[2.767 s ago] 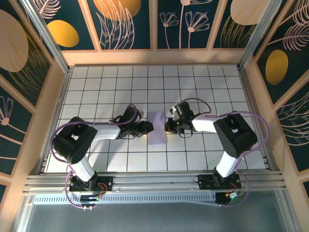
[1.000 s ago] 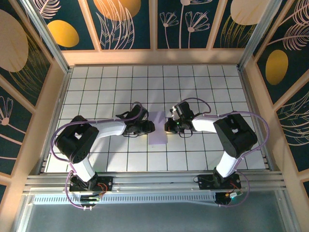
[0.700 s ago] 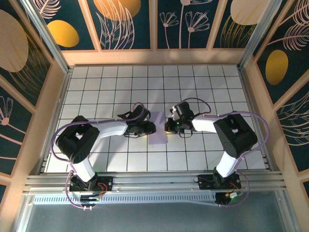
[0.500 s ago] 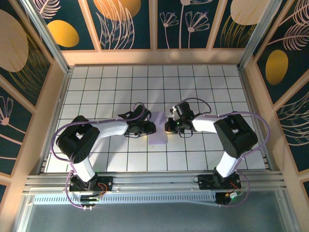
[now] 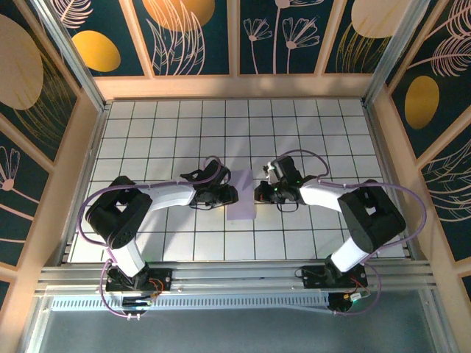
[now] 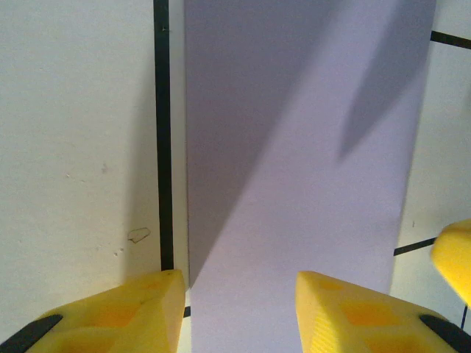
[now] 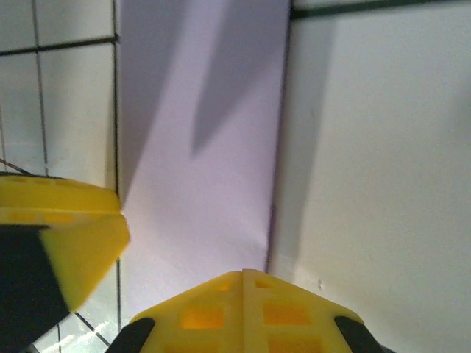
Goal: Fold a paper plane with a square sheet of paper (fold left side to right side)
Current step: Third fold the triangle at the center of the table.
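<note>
The square sheet of paper (image 5: 242, 197) lies flat on the tiled floor as a narrow lavender strip, about one tile wide and two long. My left gripper (image 5: 229, 195) is low at its left edge and open. In the left wrist view (image 6: 237, 285) one yellow finger (image 6: 129, 312) is over the white tile and the other (image 6: 357, 312) over the paper (image 6: 294, 147), nothing pinched between them. My right gripper (image 5: 258, 195) is shut, its joined tips (image 7: 243, 276) at the right edge of the paper (image 7: 202, 147), which lifts slightly there.
White tiled floor (image 5: 176, 132) with black grout lines, fenced by wooden walls (image 5: 235, 87). The two grippers face each other across the strip, barely a tile apart; the left gripper's finger (image 7: 70, 246) shows in the right wrist view. A metal rail (image 5: 235, 276) runs along the near edge.
The right arm's elbow has swung out to the right and its gripper has edged slightly right at the paper's edge. The left gripper moved in closer to the paper earlier and now holds still.
</note>
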`<state>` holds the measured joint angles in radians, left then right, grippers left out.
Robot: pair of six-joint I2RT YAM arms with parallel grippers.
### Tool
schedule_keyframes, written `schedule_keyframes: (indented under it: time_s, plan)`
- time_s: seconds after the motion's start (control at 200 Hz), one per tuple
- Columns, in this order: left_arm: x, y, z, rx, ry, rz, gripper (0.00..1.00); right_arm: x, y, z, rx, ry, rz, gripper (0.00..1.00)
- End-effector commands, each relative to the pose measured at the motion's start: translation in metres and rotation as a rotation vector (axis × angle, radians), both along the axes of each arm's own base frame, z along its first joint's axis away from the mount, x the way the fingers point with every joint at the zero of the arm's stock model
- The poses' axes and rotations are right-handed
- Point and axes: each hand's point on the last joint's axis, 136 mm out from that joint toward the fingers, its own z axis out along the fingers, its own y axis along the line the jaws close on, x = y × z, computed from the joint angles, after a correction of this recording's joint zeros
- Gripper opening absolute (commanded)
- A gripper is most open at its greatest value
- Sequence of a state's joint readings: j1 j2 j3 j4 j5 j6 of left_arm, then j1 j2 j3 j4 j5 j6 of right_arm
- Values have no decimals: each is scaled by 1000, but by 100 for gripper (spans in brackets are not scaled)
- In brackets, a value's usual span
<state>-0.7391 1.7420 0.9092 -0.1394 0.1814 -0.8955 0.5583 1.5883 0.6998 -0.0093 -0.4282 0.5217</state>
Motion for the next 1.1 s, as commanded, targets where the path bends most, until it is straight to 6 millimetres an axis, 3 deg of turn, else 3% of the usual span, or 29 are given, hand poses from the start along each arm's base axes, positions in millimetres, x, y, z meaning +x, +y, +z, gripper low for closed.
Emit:
schedule_keyframes:
  time_s: [0.0, 0.185, 0.565, 0.911, 1.096]
  plan:
    - [-14, 3, -12, 25, 72, -3, 44, -17, -1, -5, 13, 55, 7, 0]
    - [-15, 2, -11, 25, 71, -3, 44, -22, 1, -11, 18, 72, 16, 0]
    - [-15, 3, -12, 28, 70, -6, 44, -18, 8, -3, 50, 58, 30, 0]
    - [-15, 4, -12, 32, 71, -7, 45, -21, 8, -19, 33, 89, 35, 0]
    - [-14, 8, -8, 35, 53, 11, 45, -26, -5, -36, -49, 121, 19, 0]
